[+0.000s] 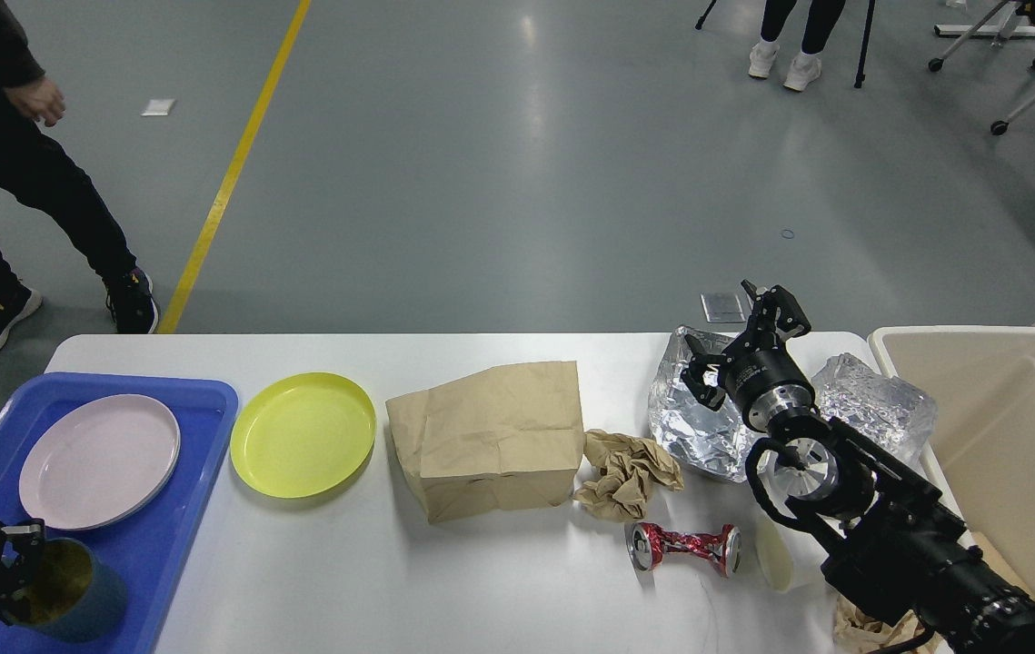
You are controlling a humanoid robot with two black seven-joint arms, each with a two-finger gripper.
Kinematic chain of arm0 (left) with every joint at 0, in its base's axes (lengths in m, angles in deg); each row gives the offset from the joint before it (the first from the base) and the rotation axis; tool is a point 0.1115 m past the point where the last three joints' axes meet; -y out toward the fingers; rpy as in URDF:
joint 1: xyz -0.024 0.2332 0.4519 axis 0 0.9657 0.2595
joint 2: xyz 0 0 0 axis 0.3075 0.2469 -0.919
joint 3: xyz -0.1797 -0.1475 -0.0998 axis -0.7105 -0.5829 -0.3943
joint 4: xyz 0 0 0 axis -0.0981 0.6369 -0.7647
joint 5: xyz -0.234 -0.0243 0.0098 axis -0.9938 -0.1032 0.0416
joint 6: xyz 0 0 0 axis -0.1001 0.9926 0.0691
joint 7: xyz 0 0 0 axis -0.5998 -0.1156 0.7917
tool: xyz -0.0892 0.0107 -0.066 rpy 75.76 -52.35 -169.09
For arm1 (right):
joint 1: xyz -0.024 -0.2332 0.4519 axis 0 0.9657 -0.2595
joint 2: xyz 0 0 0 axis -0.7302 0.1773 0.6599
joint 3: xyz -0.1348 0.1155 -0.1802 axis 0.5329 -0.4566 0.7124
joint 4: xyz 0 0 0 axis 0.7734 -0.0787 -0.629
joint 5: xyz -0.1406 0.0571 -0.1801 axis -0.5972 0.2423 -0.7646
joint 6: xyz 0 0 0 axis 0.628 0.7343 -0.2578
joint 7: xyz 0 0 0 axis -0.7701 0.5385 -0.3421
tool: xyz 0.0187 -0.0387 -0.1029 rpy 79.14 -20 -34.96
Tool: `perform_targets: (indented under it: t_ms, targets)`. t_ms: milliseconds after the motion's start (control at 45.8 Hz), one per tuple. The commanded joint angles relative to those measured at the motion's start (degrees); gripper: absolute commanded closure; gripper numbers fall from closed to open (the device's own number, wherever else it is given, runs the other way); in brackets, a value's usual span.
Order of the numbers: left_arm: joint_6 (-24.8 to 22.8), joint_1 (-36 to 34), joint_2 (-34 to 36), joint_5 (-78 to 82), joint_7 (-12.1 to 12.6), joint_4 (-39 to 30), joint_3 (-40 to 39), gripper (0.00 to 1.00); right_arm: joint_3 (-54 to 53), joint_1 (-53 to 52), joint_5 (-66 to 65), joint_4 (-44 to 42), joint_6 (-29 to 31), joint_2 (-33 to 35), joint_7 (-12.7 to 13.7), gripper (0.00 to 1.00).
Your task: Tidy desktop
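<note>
Teal cup (72, 590) is sitting pinched in your left gripper (19, 572) over the blue tray (167, 509) at the desktop's (481, 581) left end, risking tipping; right gripper (744, 350) is hovering spread near foil (690, 427).

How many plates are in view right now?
3: two pale pink plates in the blue tray at left, and a yellow plate on the desktop just right of the tray.
</note>
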Motion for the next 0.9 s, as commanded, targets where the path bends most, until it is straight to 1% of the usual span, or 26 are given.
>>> perform_targets:
  t_ms: [0, 153, 240, 393, 481, 590, 874]
  targets:
    - [0.0, 0.0, 0.0, 0.0, 0.0, 0.1, 0.1, 0.25, 0.0, 0.0, 0.0, 0.0, 0.1, 0.0, 0.0, 0.00]
    - [0.0, 0.1, -0.1, 0.0, 0.0, 0.1, 0.1, 0.19, 0.0, 0.0, 0.0, 0.0, 0.0, 0.0, 0.0, 0.00]
    - [0.0, 0.1, -0.1, 0.0, 0.0, 0.1, 0.1, 0.13, 0.0, 0.0, 0.0, 0.0, 0.1, 0.0, 0.0, 0.00]
    - [0.0, 0.1, -0.4, -0.1, -0.1, 0.2, 0.1, 0.08, 0.0, 0.0, 0.0, 0.0, 0.0, 0.0, 0.0, 0.00]
    - [0.0, 0.1, -0.9, -0.1, -0.1, 0.2, 0.1, 0.07, 0.0, 0.0, 0.0, 0.0, 0.0, 0.0, 0.0, 0.00]
    - [0.0, 0.1, -0.9, -0.3, -0.8, 0.2, 0.0, 0.05, 0.0, 0.0, 0.0, 0.0, 0.0, 0.0, 0.0, 0.00]
    - [0.0, -0.3, -1.0, -0.9, -0.9, -0.1, 0.1, 0.04, 0.0, 0.0, 0.0, 0.0, 0.1, 0.0, 0.0, 0.00]
